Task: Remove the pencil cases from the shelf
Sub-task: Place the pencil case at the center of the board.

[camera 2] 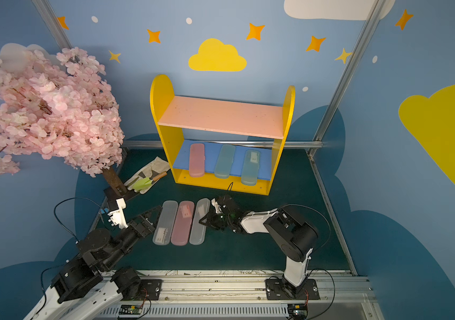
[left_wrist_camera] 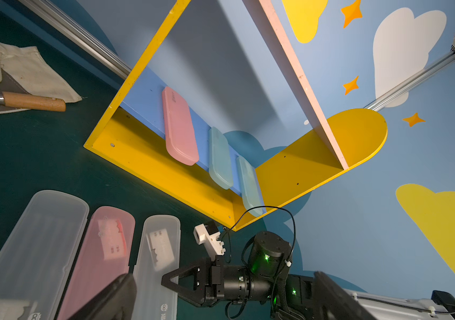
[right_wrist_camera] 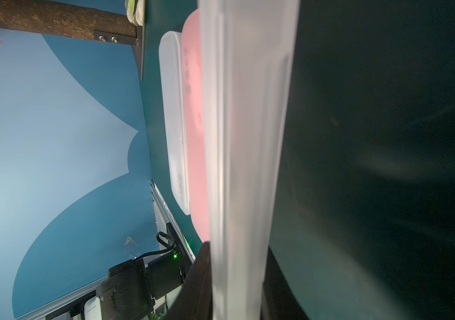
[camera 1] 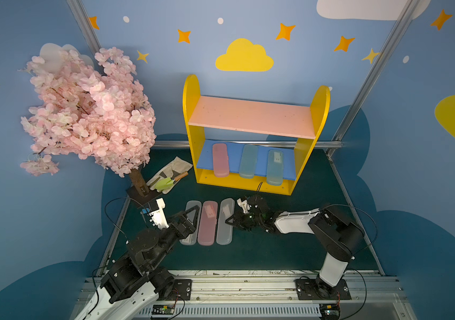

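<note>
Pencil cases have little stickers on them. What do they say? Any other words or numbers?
Nothing here can be read.
Left-hand frosted case, label and logo: too blurred.
Pink case beside it, white label with red marks: too blurred.
Right-hand frosted case, white label and dark logo: too blurred.
Blue case at the shelf's right end, white label: too small.
Pink case on the shelf, raised mark: too small.
</note>
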